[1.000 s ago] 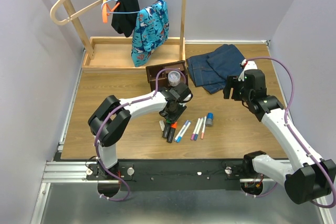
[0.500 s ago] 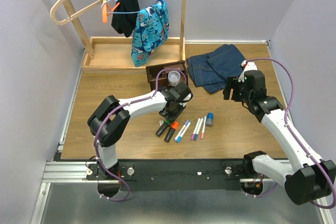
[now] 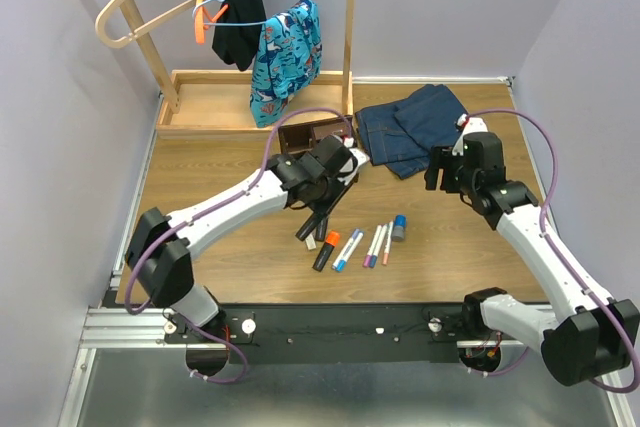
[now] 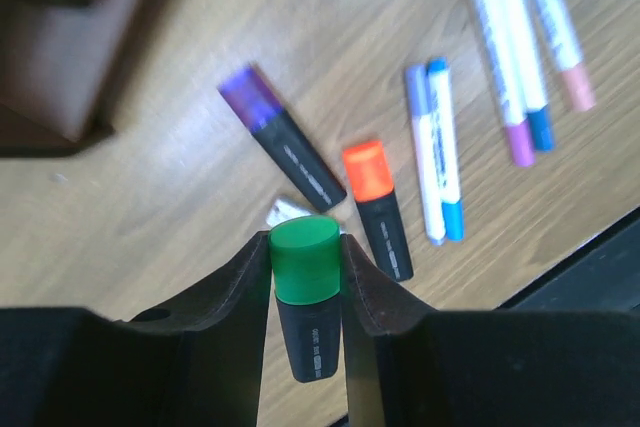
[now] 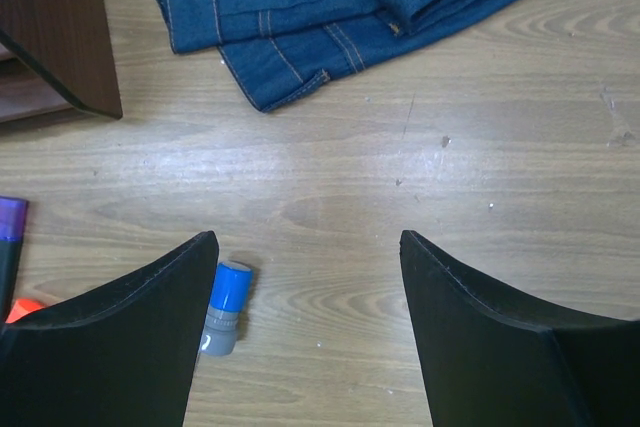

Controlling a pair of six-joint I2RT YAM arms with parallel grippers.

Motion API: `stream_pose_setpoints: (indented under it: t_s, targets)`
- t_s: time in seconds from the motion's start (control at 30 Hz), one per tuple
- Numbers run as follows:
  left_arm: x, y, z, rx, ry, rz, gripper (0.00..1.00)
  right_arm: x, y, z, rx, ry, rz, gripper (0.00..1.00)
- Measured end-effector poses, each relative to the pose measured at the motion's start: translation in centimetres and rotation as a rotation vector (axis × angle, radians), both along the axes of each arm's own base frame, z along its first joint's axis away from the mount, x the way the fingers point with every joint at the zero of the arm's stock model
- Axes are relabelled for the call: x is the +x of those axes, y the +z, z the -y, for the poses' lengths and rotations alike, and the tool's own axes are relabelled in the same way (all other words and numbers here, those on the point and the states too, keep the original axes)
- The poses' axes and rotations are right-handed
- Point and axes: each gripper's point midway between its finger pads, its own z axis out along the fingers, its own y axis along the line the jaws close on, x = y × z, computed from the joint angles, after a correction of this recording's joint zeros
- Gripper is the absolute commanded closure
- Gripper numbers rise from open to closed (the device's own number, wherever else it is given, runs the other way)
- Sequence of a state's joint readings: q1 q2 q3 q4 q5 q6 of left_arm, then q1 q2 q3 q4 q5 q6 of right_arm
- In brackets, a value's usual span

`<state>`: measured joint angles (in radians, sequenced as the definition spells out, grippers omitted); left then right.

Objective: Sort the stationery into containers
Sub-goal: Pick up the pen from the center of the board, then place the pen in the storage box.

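Dark brown organiser (image 3: pixel 300 135), far centre of the wooden table (image 3: pixel 200 177); contents hidden behind the left arm. Left wrist view alone shows the left gripper (image 4: pixel 303 247) clamped on the green marker (image 4: pixel 305 292), raised above the purple marker (image 4: pixel 280 142), orange marker (image 4: pixel 378 207) and eraser (image 4: pixel 290 212). Right gripper (image 5: pixel 308 277) spread wide, empty; blue-capped bottle (image 5: pixel 224 307) and jeans (image 5: pixel 350 7) below. Lilac walls (image 3: pixel 60 97).
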<state>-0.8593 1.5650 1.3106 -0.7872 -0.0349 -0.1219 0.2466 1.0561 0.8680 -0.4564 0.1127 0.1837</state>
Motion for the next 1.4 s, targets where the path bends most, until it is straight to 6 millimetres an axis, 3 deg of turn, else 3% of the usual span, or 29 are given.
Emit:
stream_pose_setpoints:
  t_s: [0.17, 0.27, 0.4, 0.53, 0.63, 0.77, 0.93, 1.17, 1.4]
  targets:
    - [2.8, 7.4, 1.4, -0.122, -0.011, 0.175, 0.74, 0.9, 0.8, -0.1, -0.013, 0.009, 0.004, 0.19]
    - [5.9, 12.1, 1.1, -0.203, 0.036, 0.306, 0.75, 1.7, 1.7, -0.2, -0.019, 0.012, 0.018, 0.19]
    - [10.4, 14.5, -1.5, -0.241, 0.140, 0.413, 0.76, 2.6, 2.2, 0.2, -0.028, 0.005, 0.028, 0.19]
    - [14.6, 14.8, -4.9, -0.234, 0.233, 0.509, 0.78, 3.3, 2.2, 1.0, -0.037, -0.017, 0.022, 0.19]
    - [16.9, 14.5, -6.1, -0.233, 0.268, 0.558, 0.78, 3.7, 2.1, 1.6, -0.042, -0.030, 0.018, 0.19]
    - [19.4, 14.1, -6.4, -0.248, 0.298, 0.599, 0.78, 4.1, 2.1, 1.9, -0.050, -0.035, 0.014, 0.19]
    - [22.2, 11.9, -6.7, -0.246, 0.334, 0.598, 0.78, 4.5, 1.7, 2.2, -0.059, -0.037, 0.005, 0.19]
    - [24.7, 8.2, -6.6, -0.237, 0.360, 0.560, 0.79, 4.6, 1.2, 2.3, -0.067, -0.037, -0.008, 0.19]
    - [25.3, 7.9, -6.5, -0.265, 0.382, 0.558, 0.81, 4.7, 0.9, 2.4, -0.067, -0.040, -0.016, 0.20]
